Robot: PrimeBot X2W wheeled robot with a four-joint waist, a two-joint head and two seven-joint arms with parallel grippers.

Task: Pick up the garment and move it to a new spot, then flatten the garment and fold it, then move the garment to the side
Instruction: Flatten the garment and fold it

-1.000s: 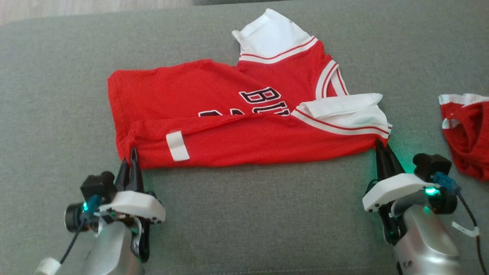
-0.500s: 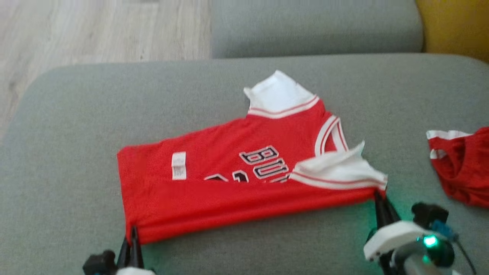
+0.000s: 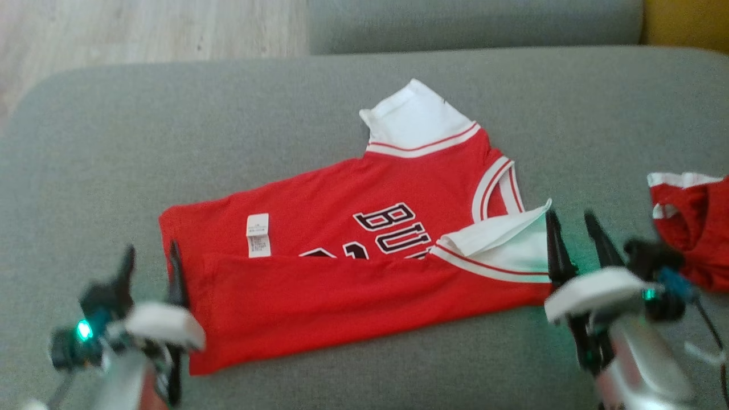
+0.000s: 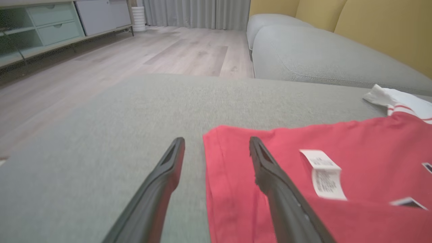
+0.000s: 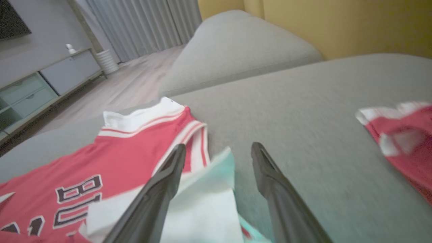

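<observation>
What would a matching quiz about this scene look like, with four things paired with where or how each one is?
Things:
1. red jersey
2. care label
3. second red garment
4. left gripper

Places or states:
A. open, at the jersey's hem end
B. white, lying on red fabric
C. bunched at the head view's right edge
D. spread on the grey sofa cushion, near edge folded over

Pairs: 1-D, 2-B, 3-C, 4-A
</observation>
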